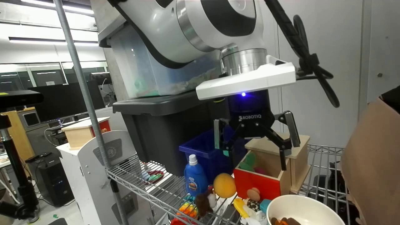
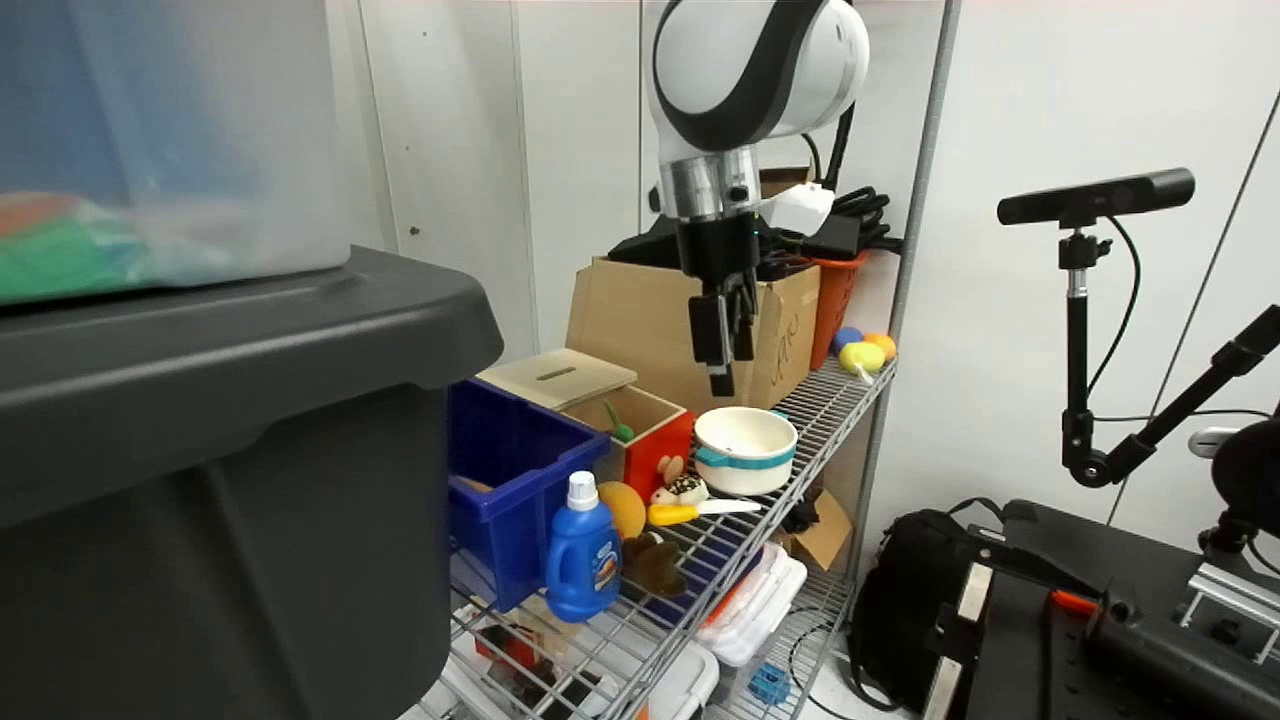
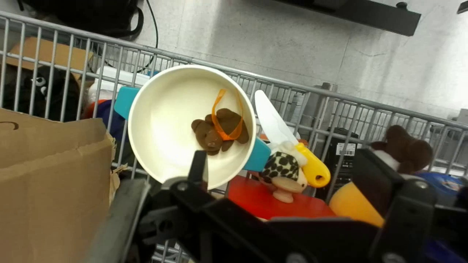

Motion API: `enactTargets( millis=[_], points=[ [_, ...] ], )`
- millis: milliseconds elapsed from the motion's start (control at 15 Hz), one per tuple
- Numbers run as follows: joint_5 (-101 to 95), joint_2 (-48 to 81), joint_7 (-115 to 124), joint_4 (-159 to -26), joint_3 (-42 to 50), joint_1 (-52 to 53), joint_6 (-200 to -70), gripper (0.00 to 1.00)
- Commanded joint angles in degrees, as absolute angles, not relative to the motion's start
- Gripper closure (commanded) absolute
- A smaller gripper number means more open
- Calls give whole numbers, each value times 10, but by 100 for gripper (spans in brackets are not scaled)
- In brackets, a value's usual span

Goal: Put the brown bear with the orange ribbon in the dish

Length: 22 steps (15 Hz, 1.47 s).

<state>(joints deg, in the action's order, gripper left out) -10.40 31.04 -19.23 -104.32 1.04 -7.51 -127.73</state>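
The brown bear with the orange ribbon (image 3: pixel 219 131) lies in the white bowl (image 3: pixel 157 120), off to 1 side near the wall, with a loop of ribbon reaching toward the rim. In an exterior view I can just make out some brown and orange over the bowl's edge. The bowl, with its 2 turquoise handles (image 3: pixel 258 156), stands on the wire shelf (image 2: pixel 838 398).

The tool (image 1: pixel 257 162) hangs above, its 2 fingers (image 1: pixel 283 161) spread wide apart and gripping nothing.

Just beside the bowl, a wooden box (image 1: pixel 301 153) has its red-fronted drawer (image 1: pixel 250 181) standing open; in there sit something green (image 1: pixel 249 161) and something dark pink (image 1: pixel 260 170), though I can't tell what they are. A blue bin (image 2: pixel 510 550), open at the top, stands between that box and a big dark tub (image 2: pixel 300 600) with its lid on. On the lid rests a see-through bin (image 2: pixel 200 110), green and orange stuff (image 2: pixel 70 255) blurred behind its plastic.

A cardboard box (image 2: pixel 660 320) farther along has black gear (image 2: pixel 640 250) heaped over its top, and an orange bucket (image 2: pixel 838 300) stands just beside it.

By the drawer's red front lie a yellow-handled knife (image 3: pixel 283 133), a spotted toy (image 3: pixel 280 167) and a yellow-orange ball (image 1: pixel 224 185); near them are a blue bottle (image 1: pixel 195 178) and a 2nd brown toy (image 1: pixel 203 204).
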Motion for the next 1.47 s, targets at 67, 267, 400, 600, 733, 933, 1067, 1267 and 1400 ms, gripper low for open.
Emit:
enactTargets(
  millis=[67, 267, 400, 600, 733, 933, 1067, 1267, 1400],
  points=[
    [-94, 268, -165, -1067, 9, -58, -1232, 0],
    [-90, 265, -159, -1068, 9, -56, -1223, 0],
    [-88, 274, -160, -1054, 8, -53, -1212, 0],
    [-91, 289, -163, -1030, 4, -45, -1194, 0],
    [-93, 297, -163, -1013, 1, -38, -1180, 0],
    [-96, 305, -162, -991, -2, -27, -1162, 0],
    [-96, 308, -162, -982, -2, -23, -1153, 0],
    [-97, 312, -163, -974, -2, -20, -1149, 0],
    [-97, 309, -162, -980, -2, -21, -1151, 0]
  ],
)
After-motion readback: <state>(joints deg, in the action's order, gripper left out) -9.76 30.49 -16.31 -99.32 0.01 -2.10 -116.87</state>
